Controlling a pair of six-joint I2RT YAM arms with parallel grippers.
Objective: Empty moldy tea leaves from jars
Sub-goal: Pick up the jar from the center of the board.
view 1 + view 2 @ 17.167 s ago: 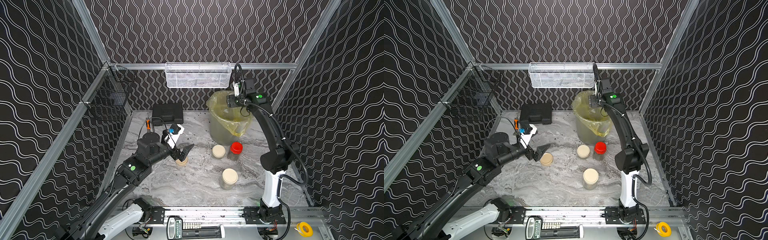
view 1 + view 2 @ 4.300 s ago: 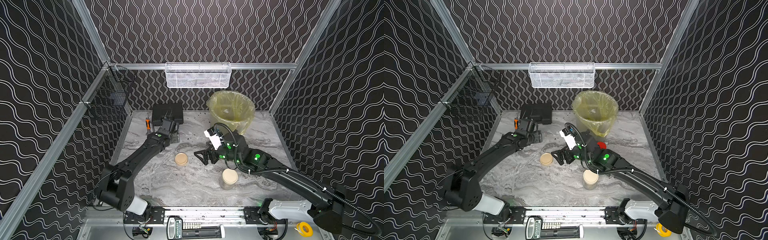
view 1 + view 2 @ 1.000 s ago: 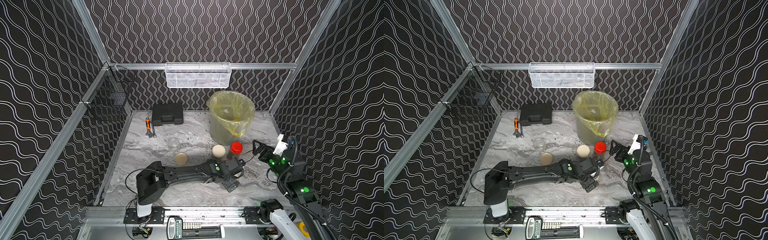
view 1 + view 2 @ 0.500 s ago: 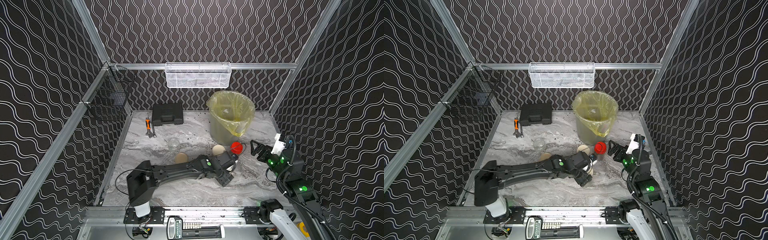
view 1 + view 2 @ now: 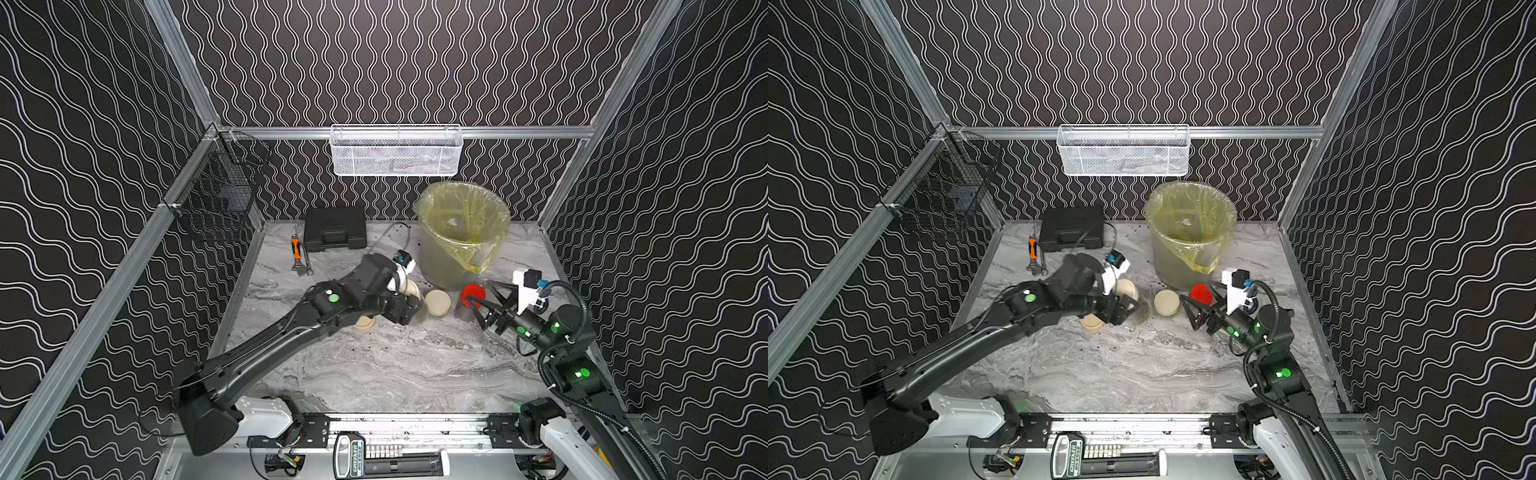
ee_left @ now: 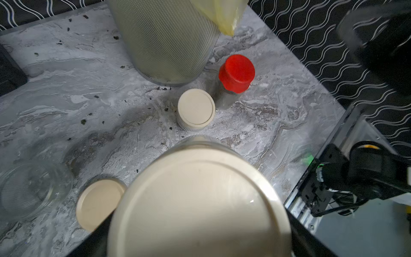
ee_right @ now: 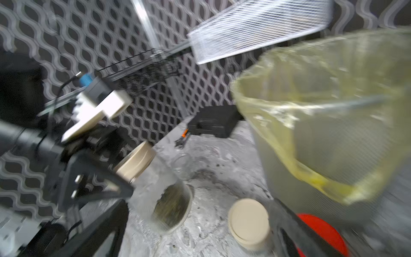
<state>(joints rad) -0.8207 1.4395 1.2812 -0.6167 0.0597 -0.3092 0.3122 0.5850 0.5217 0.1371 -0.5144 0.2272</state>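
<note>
While the left tool [image 5: 409, 311] grips a tilted cream-lidded jar [image 5: 411, 289], the right tool [image 5: 478, 291] gapes wide by the red-lidded jar [image 6: 236, 73].

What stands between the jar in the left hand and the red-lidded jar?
A closed cream-lidded jar stands between the held jar and the red-lidded jar; both top views show it.

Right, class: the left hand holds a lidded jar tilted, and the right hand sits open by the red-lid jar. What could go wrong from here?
1. The held jar is smooth glass, tilted in the left hand; it might slip and hit the table.
2. The right hand is open right beside the red-lid jar; a finger could tip it.
3. Both hands are close together, so they may collide.
</note>
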